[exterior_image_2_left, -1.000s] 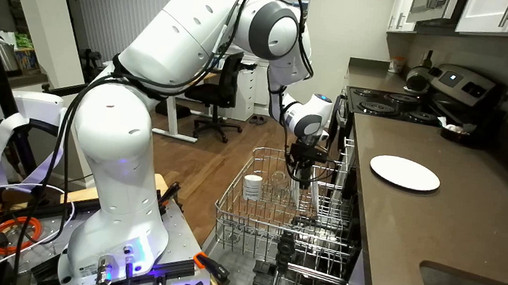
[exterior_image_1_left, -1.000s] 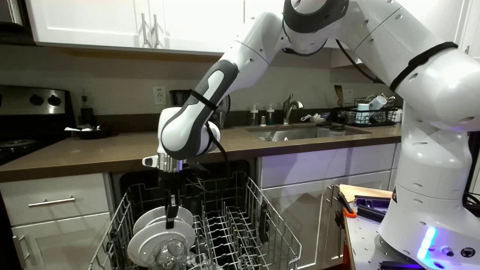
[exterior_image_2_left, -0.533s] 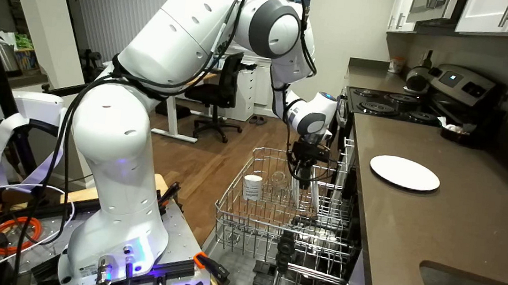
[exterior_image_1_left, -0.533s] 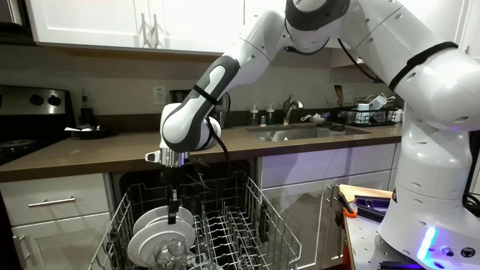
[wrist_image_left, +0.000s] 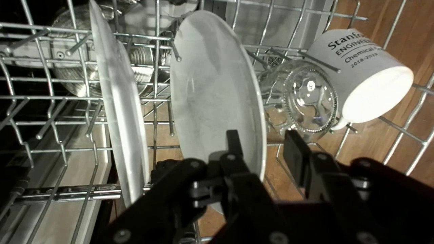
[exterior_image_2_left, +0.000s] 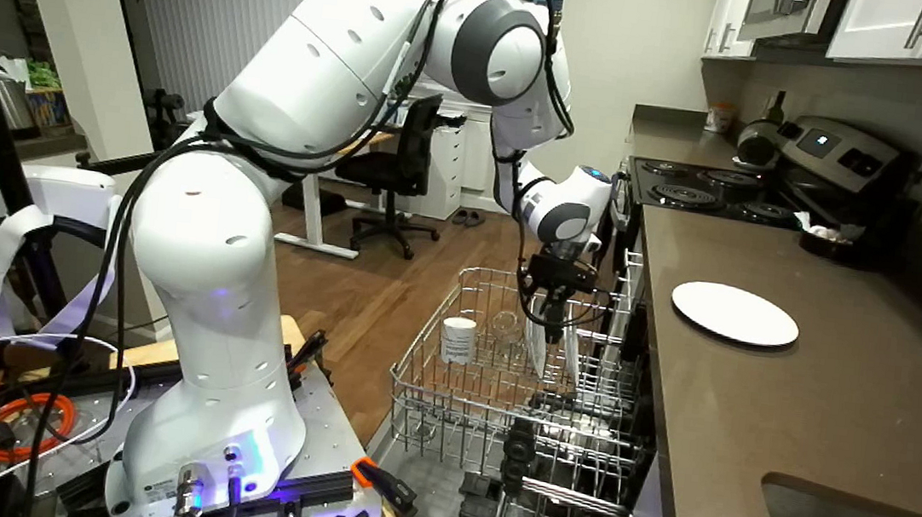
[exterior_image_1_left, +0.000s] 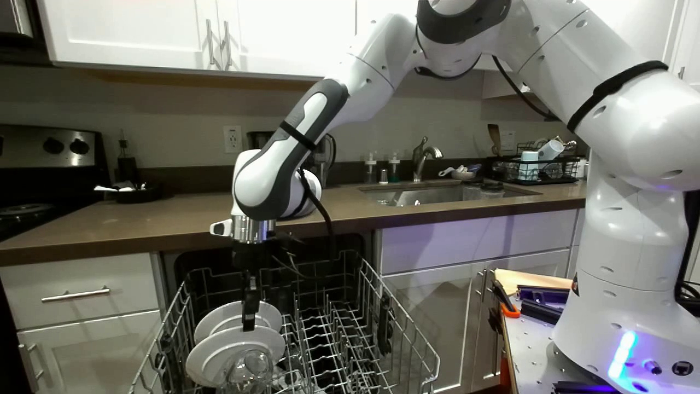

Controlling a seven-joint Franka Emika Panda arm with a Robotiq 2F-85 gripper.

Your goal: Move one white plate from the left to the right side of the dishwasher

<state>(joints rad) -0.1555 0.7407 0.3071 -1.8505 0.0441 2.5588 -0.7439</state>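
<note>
Two white plates stand on edge in the left part of the dishwasher's rack: a front plate, tilted, and a back plate. In the wrist view the front plate shows its face and the back plate is nearly edge-on. My gripper is open and empty, pointing down. One finger overlaps the front plate's face, the other is past its rim, over the glass side. I cannot tell whether they touch. The gripper is above the plates in both exterior views.
A clear glass stands upside down beside the front plate, with a white mug next to it. Wire tines fill the rack. Another white plate lies on the brown counter alongside.
My gripper first rose slightly, then sank a little again in the last half second. The front plate's upper rim appears slightly lower and tipped towards the glass. The back plate has not moved.
</note>
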